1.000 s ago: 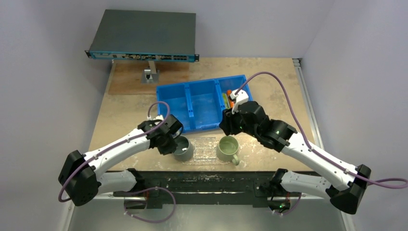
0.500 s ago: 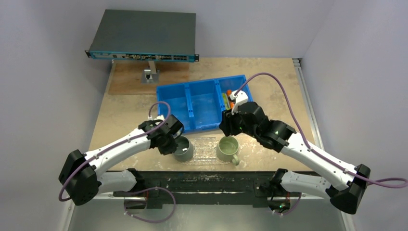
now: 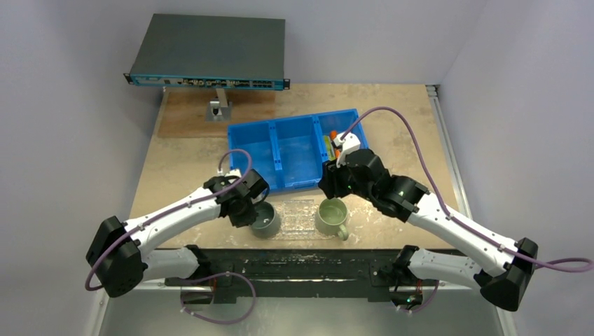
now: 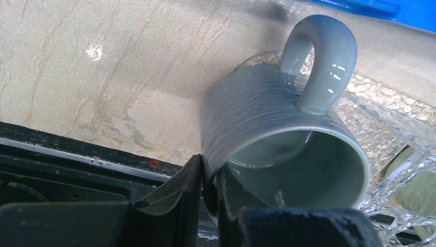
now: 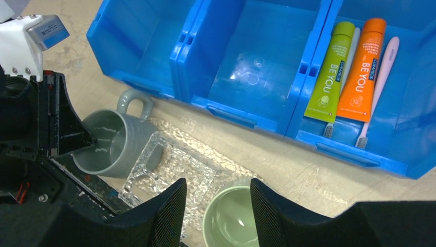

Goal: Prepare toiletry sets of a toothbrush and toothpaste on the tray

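The clear pebbled tray [image 3: 300, 215] [image 5: 175, 172] lies near the table's front edge. A grey mug [image 3: 266, 219] [image 4: 267, 118] stands at its left end, handle toward the bin. My left gripper [image 4: 208, 172] [image 3: 244, 208] is shut on that mug's wall, one finger inside and one outside. A pale-green mug [image 3: 332, 215] [image 5: 230, 220] stands at the tray's right end, and my right gripper [image 5: 218, 193] hovers open above it. A green tube [image 5: 329, 72], an orange tube [image 5: 366, 69] and two pale toothbrushes [image 5: 383, 72] lie in the bin's right compartment.
The blue three-compartment bin [image 3: 294, 150] [image 5: 241, 110] sits just behind the tray; its left and middle compartments hold nothing. A dark flat device [image 3: 210, 52] on a stand rises at the back left. The table's black front rail [image 4: 77, 154] runs close under the grey mug.
My right gripper's jaws have spread a little wider and the wrist has stayed in place. The left gripper keeps its hold; the grey mug has barely shifted.
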### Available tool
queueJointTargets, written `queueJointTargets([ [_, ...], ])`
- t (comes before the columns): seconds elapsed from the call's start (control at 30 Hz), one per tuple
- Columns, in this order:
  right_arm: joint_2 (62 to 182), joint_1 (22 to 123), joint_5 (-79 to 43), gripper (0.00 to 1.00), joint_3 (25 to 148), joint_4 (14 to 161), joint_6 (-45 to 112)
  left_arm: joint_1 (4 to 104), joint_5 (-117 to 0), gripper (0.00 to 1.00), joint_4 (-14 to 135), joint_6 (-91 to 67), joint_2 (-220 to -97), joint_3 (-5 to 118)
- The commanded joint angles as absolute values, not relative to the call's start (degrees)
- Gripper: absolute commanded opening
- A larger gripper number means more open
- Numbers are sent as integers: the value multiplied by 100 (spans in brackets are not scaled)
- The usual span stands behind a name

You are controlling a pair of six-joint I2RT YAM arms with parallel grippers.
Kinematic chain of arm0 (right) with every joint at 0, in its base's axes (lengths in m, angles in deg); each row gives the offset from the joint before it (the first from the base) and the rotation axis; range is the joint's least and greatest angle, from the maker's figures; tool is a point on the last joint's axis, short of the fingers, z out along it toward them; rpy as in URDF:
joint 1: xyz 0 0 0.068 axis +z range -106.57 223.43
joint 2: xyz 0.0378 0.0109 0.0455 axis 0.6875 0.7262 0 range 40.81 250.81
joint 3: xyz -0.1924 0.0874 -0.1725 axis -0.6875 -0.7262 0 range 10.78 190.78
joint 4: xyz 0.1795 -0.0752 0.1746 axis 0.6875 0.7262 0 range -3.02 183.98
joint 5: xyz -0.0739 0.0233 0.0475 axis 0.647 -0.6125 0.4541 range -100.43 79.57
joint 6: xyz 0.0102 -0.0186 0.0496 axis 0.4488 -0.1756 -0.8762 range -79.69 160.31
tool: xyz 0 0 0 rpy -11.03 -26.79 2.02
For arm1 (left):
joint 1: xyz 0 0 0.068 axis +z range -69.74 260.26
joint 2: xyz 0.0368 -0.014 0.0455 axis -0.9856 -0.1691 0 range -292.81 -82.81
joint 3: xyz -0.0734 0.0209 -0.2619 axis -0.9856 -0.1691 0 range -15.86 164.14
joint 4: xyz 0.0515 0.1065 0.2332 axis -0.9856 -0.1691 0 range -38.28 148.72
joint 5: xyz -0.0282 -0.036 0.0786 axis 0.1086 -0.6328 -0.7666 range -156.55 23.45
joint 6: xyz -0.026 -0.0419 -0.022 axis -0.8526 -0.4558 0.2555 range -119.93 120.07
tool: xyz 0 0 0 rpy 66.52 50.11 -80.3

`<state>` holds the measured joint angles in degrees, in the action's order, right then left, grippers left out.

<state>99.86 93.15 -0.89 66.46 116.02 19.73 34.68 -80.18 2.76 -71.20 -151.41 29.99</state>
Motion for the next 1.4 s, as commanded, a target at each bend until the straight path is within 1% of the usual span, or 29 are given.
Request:
queueJointTargets([
  [0.0, 9996, 9309, -26, 52, 6616, 11436, 1904, 3408, -8155, 1, 449, -7043, -15185, 3361],
  [0.47, 9988, 9309, -25, 53, 6624, 11475, 1903, 3325, -8095, 6, 528, -6948, -15519, 3602],
  [0.6, 10004, 9309, -33, 54, 6648, 11492, 1921, 3317, -8118, 12, 474, -6941, -15491, 3589],
  [0.67, 10005, 9309, -24, 55, 6658, 11504, 1926, 3316, -8151, 17, 421, -6950, -15436, 3576],
  [0.83, 10055, 9309, -41, 57, 6743, 11519, 1947, 3313, -8202, 25, 305, -6929, -15334, 3621],
  [1.2, 10164, 9309, 148, 59, 6914, 11562, 2000, 3311, -8333, 32, 83, -6659, -15042, 3920],
  [1.37, 10435, 9304, 144, 58, 7027, 11440, 2062, 3315, -8565, 38, -129, -6403, -14734, 4211],
])
